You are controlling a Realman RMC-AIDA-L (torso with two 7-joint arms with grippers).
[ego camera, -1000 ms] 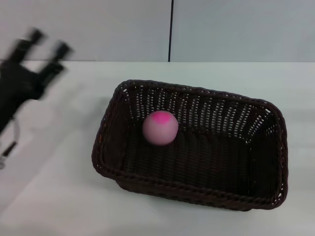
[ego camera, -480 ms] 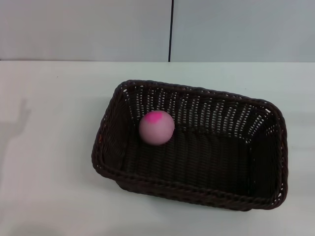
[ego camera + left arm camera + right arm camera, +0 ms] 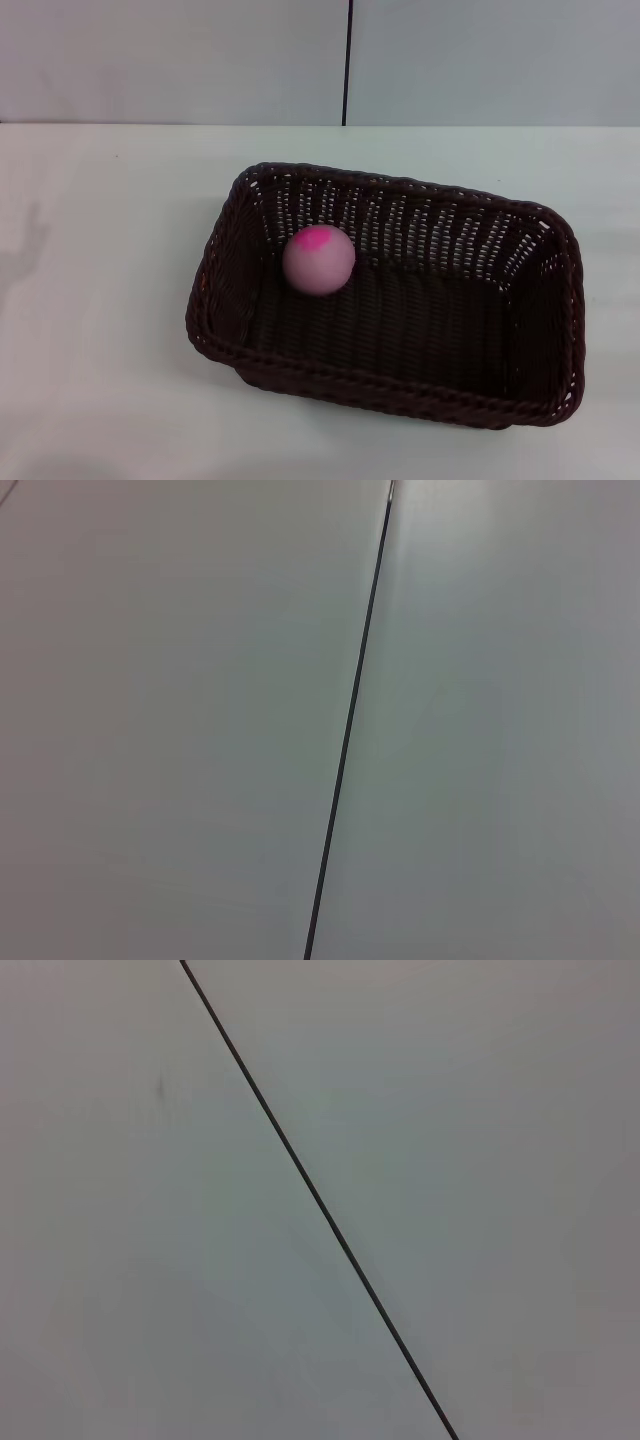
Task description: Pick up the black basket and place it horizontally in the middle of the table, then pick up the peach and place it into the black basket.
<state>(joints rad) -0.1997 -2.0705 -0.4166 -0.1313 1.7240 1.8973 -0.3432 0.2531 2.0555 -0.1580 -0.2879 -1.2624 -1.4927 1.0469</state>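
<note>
The black basket (image 3: 560, 300) lies lengthwise across the middle of the white table (image 3: 100, 350) in the head view, slightly turned. The pink peach (image 3: 318, 260) rests inside it, near its far left corner. Neither gripper shows in any view. Both wrist views show only a pale wall with a thin dark seam (image 3: 345, 740), also seen in the right wrist view (image 3: 320, 1200).
A pale wall with a vertical dark seam (image 3: 347, 60) stands behind the table's far edge. A faint shadow (image 3: 25, 245) falls on the table at the far left.
The left gripper, seen at the far left one second ago, has left the head view. The peach has rolled slightly left inside the basket and settled.
</note>
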